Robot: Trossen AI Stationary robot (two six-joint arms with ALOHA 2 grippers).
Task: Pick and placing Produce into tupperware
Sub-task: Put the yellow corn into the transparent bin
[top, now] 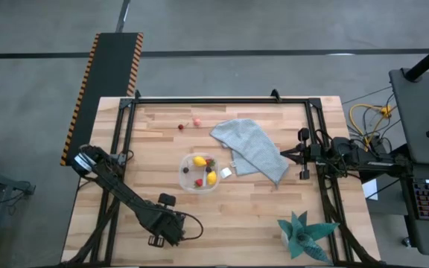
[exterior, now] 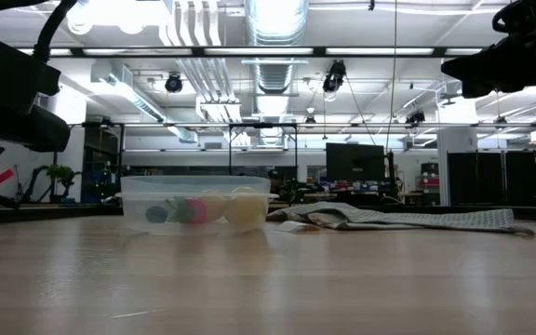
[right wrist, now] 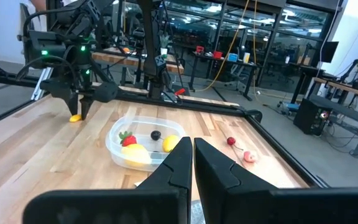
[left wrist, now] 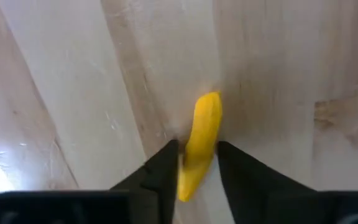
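The left claw (left wrist: 194,171) grips a small yellow banana (left wrist: 199,144), its two dark fingers closed on the lower part of the fruit, which lies flat on the pale wooden worktop (left wrist: 73,93). In the high view this arm reaches to the lower left of the frame, its claw near the worktop's front edge, well apart from the container. In the right wrist view the same claw (right wrist: 79,112) shows in the upper left with the yellow piece (right wrist: 74,117) at its tip, just at the wood.

The clear tupperware (top: 199,173) sits near the middle of the high view, just left of a crumpled grey cloth (top: 252,147). Inside lie two yellow lemons (top: 199,161), two red strawberries (right wrist: 128,139) and two dark round berries (right wrist: 156,134). A small white tag (top: 226,172) lies between container and cloth. Two red pieces of produce (top: 196,122) rest on the bare wood above the container, in the upper middle of the frame, close to each other.

The right claw (right wrist: 193,149) is closed on nothing, fingertips pressed together, hovering at the right side of the high view just beyond the cloth's edge. A teal spiky plant (top: 304,235) stands at the lower right corner of the worktop.
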